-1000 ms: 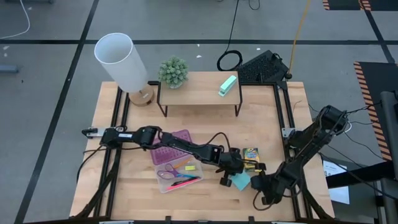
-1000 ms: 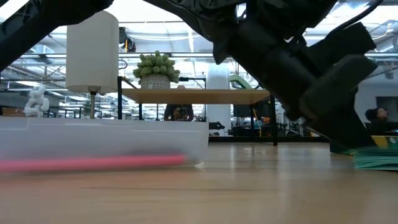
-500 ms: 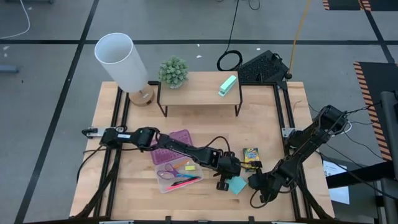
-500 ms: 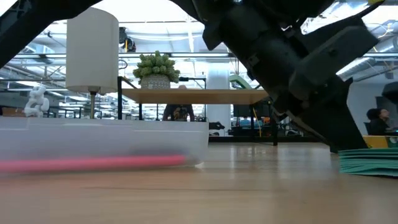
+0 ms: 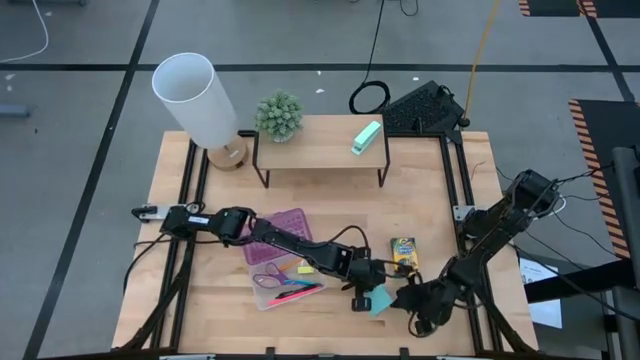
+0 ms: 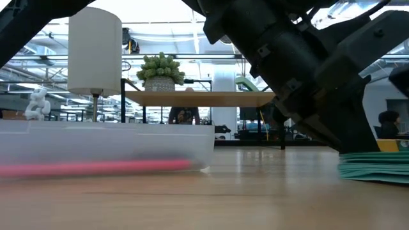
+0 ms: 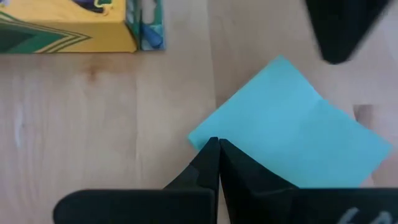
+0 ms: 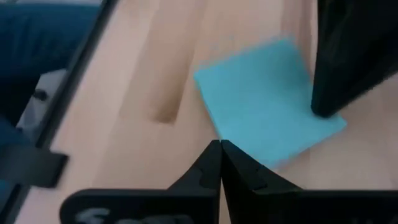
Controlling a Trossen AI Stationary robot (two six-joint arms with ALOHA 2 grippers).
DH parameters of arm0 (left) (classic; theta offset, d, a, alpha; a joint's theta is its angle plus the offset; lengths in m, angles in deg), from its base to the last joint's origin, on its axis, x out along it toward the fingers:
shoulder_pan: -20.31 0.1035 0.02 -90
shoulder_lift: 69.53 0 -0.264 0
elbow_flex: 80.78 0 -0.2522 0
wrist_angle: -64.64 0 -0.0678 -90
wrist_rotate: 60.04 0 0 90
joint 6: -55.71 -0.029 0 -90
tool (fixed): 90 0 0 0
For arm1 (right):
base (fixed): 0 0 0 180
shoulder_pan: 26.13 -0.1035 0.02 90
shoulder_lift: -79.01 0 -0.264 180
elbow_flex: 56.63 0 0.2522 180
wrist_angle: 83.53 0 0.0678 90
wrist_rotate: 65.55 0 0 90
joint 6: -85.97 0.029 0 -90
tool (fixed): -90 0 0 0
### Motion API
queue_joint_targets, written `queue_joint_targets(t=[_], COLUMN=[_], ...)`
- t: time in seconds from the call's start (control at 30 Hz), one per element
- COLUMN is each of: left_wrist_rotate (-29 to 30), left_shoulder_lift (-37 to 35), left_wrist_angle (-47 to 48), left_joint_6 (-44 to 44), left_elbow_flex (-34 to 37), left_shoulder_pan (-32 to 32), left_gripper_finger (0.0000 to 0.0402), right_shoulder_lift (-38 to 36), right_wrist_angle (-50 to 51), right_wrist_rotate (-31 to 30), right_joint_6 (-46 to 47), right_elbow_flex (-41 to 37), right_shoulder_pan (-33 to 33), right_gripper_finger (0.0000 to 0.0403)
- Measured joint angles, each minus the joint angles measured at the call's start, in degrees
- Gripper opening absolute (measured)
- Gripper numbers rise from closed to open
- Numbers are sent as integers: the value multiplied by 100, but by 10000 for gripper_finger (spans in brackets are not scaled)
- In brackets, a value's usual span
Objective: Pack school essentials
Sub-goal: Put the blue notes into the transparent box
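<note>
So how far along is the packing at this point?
Partly done. The scissors and a pink pencil already lie in the clear case. In hand: both shut grippers, left gripper and right gripper, meet at the blue sticky-note pad, which lies flat on the table. Left: that pad and the crayon box, both outside the case.

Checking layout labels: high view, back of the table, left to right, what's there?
Lamp with white shade → potted plant → mint-green block, the last two on the small wooden shelf.
</note>
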Motion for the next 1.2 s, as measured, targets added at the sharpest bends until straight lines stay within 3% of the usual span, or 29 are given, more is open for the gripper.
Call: queue_joint_targets(t=[0.27,0.47,0.6,0.73,1.2], left_wrist_rotate=[67,150,192,393,555], left_shoulder_lift=[-13,-21,-26,-40,-52], left_wrist_angle=[-8,21,36,-2,-135], left_joint_6=[602,1609,2128,2704,3770], left_elbow_flex=[109,233,302,438,543], left_shoulder_pan=[61,128,149,149,133], left_gripper_finger=[10,10,10,10,10], right_shoulder_lift=[0,65,223,502,892], right_wrist_angle=[-275,-404,-166,-138,-213], right_wrist_rotate=[-471,-523,-970,-1412,-2143], right_joint_6=[10,-349,-809,-1555,-3336], right_elbow_flex=[3,13,15,15,23], right_shoulder_pan=[-212,-160,-289,-444,-477], right_gripper_finger=[30,126,192,232,251])
